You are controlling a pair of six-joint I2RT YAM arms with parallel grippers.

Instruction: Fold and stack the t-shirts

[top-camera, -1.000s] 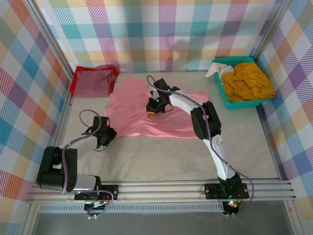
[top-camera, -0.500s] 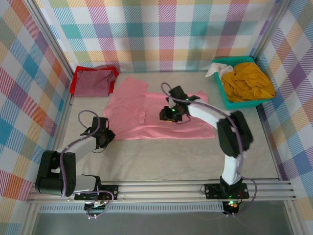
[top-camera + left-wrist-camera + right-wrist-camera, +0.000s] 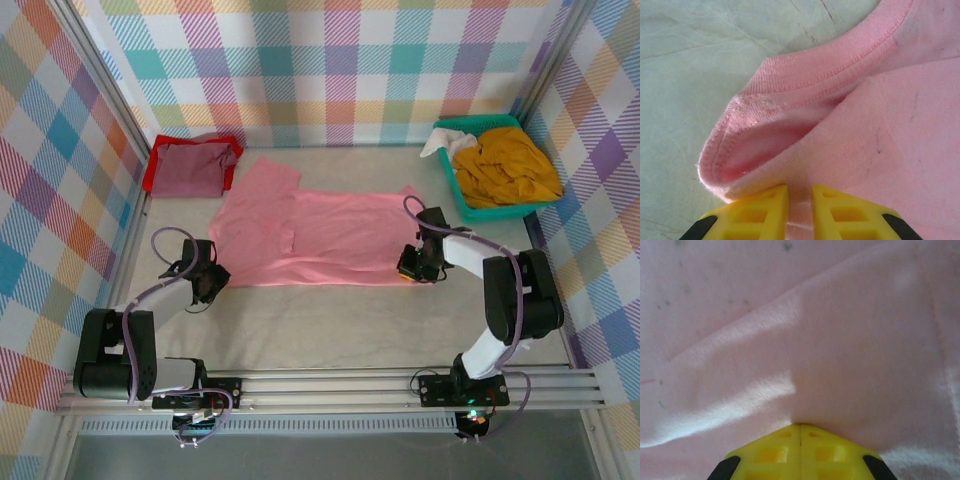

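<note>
Compared with a second ago, the left gripper [image 3: 208, 281] at lower left has barely shifted. The salmon-pink soft cloth t-shirt [image 3: 320, 238] in the middle of the frame lies spread out, almost as it did before. The right gripper [image 3: 412, 266] has swung from the shirt's middle to its lower right edge. The left arm lies low along the pale grey table [image 3: 330, 330], elbow near its base, wrist reaching up and right to the shirt's lower left corner. In the left wrist view its yellow fingers [image 3: 762, 209] stand narrowly apart with pink cloth showing between them, just beside the ribbed collar [image 3: 840, 65]. The right arm rises from its base, bends right of centre and doubles back left, wrist low over the cloth. In the right wrist view its fingers meet with no gap, tips against the pink fabric; whether any cloth is caught I cannot tell.
</note>
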